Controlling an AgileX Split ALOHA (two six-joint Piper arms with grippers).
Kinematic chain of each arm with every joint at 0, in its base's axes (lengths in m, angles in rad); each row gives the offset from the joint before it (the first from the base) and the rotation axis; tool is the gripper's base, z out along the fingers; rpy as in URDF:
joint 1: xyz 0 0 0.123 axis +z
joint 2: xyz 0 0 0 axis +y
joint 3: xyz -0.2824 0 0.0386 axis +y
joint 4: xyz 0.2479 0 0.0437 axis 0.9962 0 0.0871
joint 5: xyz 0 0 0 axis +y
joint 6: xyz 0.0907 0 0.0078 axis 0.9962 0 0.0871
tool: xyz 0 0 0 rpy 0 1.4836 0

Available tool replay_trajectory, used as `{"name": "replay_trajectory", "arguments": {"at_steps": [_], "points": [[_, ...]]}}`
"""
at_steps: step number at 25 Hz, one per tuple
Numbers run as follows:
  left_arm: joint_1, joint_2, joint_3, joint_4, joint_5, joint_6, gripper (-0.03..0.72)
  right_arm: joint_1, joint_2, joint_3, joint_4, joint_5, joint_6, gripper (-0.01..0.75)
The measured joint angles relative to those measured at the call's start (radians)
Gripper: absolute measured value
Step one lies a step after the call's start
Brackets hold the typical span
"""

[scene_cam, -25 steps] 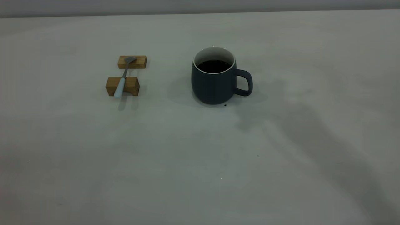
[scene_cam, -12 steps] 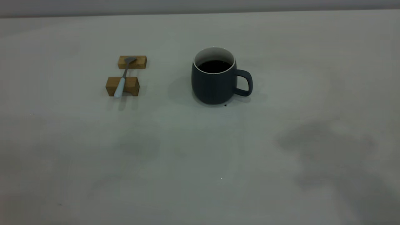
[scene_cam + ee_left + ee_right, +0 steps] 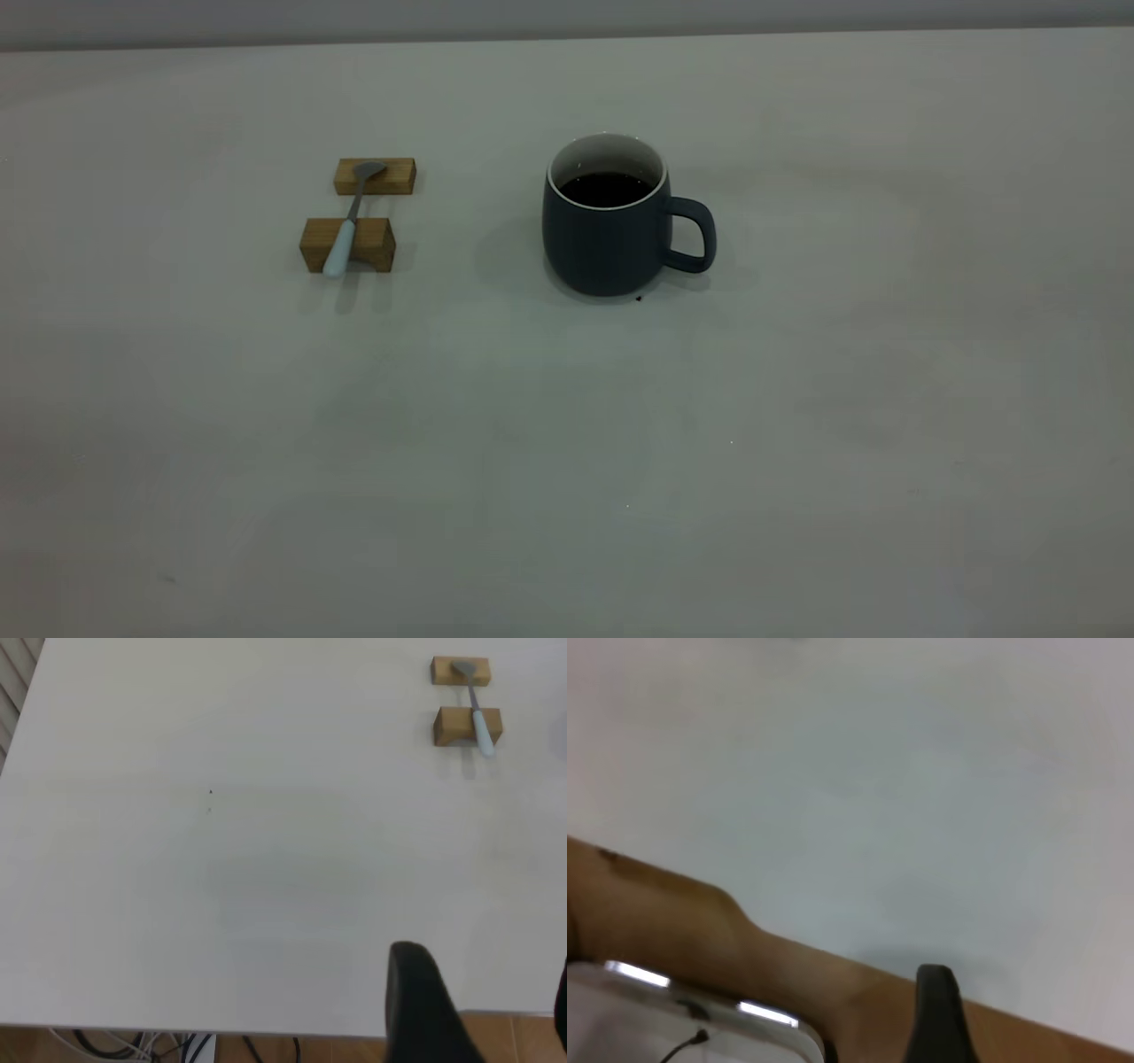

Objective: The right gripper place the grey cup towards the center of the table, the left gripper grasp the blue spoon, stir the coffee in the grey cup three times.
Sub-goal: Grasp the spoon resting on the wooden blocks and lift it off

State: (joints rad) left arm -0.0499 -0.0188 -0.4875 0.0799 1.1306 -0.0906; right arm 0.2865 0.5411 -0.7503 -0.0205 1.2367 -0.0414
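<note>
Shadows that darkened the lower right of the table (image 3: 567, 461) a second ago have faded from the exterior view, which suggests an arm has pulled away; the cup and spoon have not shifted.

Neither arm shows in the exterior view. Both dark fingers of the left gripper (image 3: 423, 1005) show at the lower right of the left wrist view, hanging over the table's near edge, spread apart. Only one dark finger of the right gripper (image 3: 939, 1014) shows at the bottom of the right wrist view, over the table's edge, and its state cannot be told.

The grey cup (image 3: 607, 221) stands upright just right of centre in the upper half of the exterior frame, handle pointing to the frame's right. It is a rounded dark slate mug with a white inside and thin white rim. The coffee (image 3: 609, 188) inside lies dark and flat.

Well apart, toward the upper left, the blue spoon (image 3: 347, 226) rests across two wooden blocks (image 3: 374, 175), pale handle toward the viewer, grey bowl on the far block.

Judging by this, the cup looks already placed; grasping the spoon and all three stirs remain
</note>
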Motion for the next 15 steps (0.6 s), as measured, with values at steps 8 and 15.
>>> {"name": "replay_trajectory", "arguments": {"at_steps": [8, 15], "points": [[0.000, 0.000, 0.000, 0.000, 0.000, 0.000, 0.440, -0.150, -0.333, 0.188, 0.000, -0.063, 0.008, 0.591], [0.000, 0.000, 0.000, 0.000, 0.000, 0.000, 0.440, -0.183, -0.440, 0.279, 0.000, -0.112, 0.036, 0.591]]}}
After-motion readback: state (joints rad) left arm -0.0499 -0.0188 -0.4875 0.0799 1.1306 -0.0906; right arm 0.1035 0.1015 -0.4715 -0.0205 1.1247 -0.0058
